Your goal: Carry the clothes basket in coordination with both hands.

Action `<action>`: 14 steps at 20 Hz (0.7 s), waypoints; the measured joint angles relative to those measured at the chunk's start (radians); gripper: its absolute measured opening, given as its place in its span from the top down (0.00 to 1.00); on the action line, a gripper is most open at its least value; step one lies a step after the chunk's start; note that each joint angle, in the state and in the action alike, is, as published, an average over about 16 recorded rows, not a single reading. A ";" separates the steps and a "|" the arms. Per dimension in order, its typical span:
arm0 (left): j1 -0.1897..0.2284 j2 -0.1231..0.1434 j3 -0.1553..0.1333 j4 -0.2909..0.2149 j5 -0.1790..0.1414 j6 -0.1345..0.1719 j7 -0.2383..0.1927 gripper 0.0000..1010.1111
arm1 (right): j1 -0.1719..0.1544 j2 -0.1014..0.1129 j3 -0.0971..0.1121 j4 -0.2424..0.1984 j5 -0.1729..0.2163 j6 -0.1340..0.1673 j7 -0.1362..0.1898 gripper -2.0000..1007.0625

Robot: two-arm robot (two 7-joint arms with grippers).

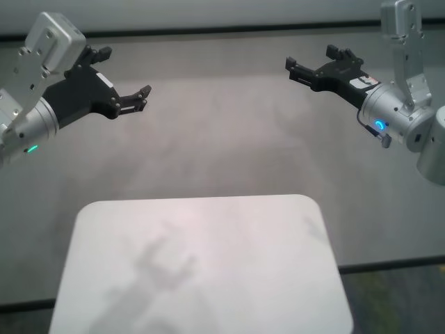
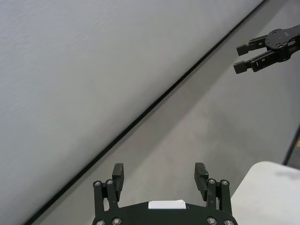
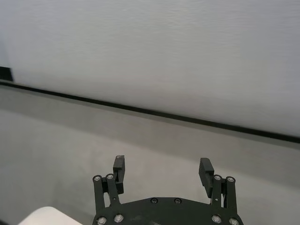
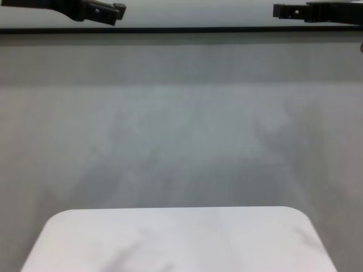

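Note:
The clothes basket is out of view in every frame. My left gripper [image 1: 125,71] is open and empty, held up in the air at the left, beyond the far edge of the white table [image 1: 201,278]. Its own wrist view [image 2: 160,171] shows the jaws wide apart with nothing between them. My right gripper [image 1: 311,57] is open and empty, held up at the right, facing the left one. Its own wrist view [image 3: 163,166] shows the same wide gap. The right gripper also shows far off in the left wrist view [image 2: 241,57].
The white table with rounded corners [image 4: 181,238] stands close in front of me, with only arm shadows on it. Beyond it is a grey upright partition with black trim strips.

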 joint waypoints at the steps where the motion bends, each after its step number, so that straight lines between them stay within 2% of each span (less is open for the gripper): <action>1: 0.000 0.000 0.000 0.000 0.000 0.000 0.000 0.01 | 0.000 0.000 0.000 0.000 0.000 0.000 0.000 0.00; 14: 0.000 0.000 0.000 0.000 0.000 0.000 0.000 0.01 | 0.000 0.000 0.000 0.000 0.000 0.000 0.000 0.00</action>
